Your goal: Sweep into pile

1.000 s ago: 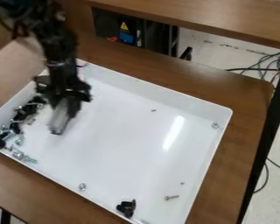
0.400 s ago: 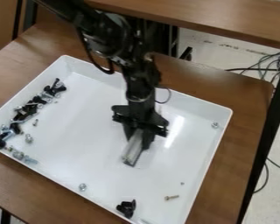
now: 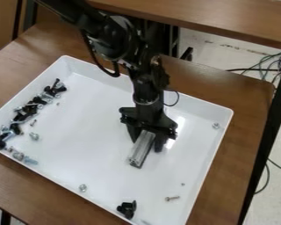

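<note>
Inside the white tray (image 3: 192,104), right of its middle, the gripper (image 3: 147,141) grips a metal bar (image 3: 141,151). Wide tray floor separates it from the hardware pile (image 3: 29,109) along the tray's left edge; a black clip (image 3: 127,209) sits by its near edge, a nut (image 3: 215,125) near its far right corner.

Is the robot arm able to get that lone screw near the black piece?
Probably yes: nothing big stands between the metal bar in its pincer and the screw. It could likely push it, but not pinch it.
</note>
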Tool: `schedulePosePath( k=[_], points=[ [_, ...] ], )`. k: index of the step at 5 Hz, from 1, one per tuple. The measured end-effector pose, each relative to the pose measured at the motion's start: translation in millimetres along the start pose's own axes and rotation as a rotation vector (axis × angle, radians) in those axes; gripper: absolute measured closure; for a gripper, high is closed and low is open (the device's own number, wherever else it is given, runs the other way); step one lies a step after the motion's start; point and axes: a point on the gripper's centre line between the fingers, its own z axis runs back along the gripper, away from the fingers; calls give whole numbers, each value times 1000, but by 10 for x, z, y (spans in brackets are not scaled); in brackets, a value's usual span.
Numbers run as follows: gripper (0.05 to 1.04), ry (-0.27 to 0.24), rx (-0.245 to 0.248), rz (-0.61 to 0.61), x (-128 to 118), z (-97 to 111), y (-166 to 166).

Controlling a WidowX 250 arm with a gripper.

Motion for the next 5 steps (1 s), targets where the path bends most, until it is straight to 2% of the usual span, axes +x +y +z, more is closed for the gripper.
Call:
schedulePosePath(
  k=[1,2,3,5],
  points=[
    [67,6,29,42,-24,27,209],
    [74,-61,75,171,25,405,587],
    [83,-74,69,310,-53,555,992],
    [83,8,68,636,-418,523,1948]
  ],
)
